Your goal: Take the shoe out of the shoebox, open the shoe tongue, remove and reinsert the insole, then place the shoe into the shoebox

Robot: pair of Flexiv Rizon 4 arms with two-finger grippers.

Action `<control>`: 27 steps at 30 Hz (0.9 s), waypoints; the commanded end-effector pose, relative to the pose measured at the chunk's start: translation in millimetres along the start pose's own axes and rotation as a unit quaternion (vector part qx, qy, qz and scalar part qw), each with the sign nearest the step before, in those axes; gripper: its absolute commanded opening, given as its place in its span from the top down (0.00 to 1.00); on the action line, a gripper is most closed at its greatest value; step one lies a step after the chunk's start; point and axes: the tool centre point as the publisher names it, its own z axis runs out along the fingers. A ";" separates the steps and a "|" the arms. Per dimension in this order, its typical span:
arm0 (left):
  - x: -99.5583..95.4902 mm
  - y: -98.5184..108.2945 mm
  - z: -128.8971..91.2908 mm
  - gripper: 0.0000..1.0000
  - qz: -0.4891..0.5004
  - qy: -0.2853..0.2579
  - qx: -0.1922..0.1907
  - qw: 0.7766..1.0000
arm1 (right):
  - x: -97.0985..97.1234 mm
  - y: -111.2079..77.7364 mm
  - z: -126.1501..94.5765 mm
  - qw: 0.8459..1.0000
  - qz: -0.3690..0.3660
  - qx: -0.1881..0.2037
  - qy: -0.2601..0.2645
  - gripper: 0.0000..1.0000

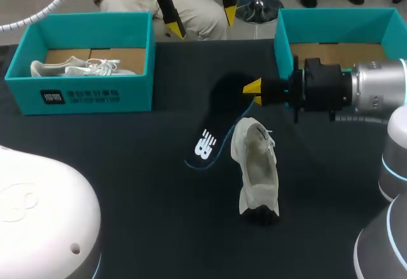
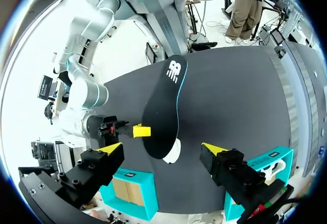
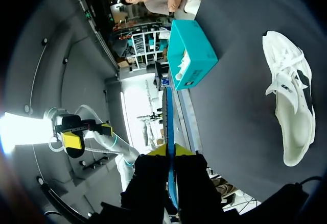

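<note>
The black insole [image 1: 219, 123] with a white logo hangs tilted above the dark table, and my right gripper [image 1: 252, 88] is shut on its far end. From the right wrist view the insole [image 3: 168, 127] shows edge-on between the right gripper's [image 3: 170, 150] closed yellow tips. The white shoe [image 1: 257, 171] lies on the table just below and to the right of the insole. My left gripper [image 1: 202, 21] hangs open, high over the table's back edge. In its own view the left gripper [image 2: 162, 150] looks down on the insole [image 2: 163, 106], well apart from it.
A teal shoebox [image 1: 82, 91] at the back left holds another white shoe [image 1: 76, 68]. A second teal shoebox [image 1: 283, 44] at the back right shows a bare cardboard floor. White arm bases [image 1: 38, 222] fill the front corners.
</note>
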 end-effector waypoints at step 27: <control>0.6 -0.3 -0.2 0.00 0.000 0.001 -0.001 1.000 | -5.6 14.0 -34.1 0.998 -0.025 0.027 -0.045 1.00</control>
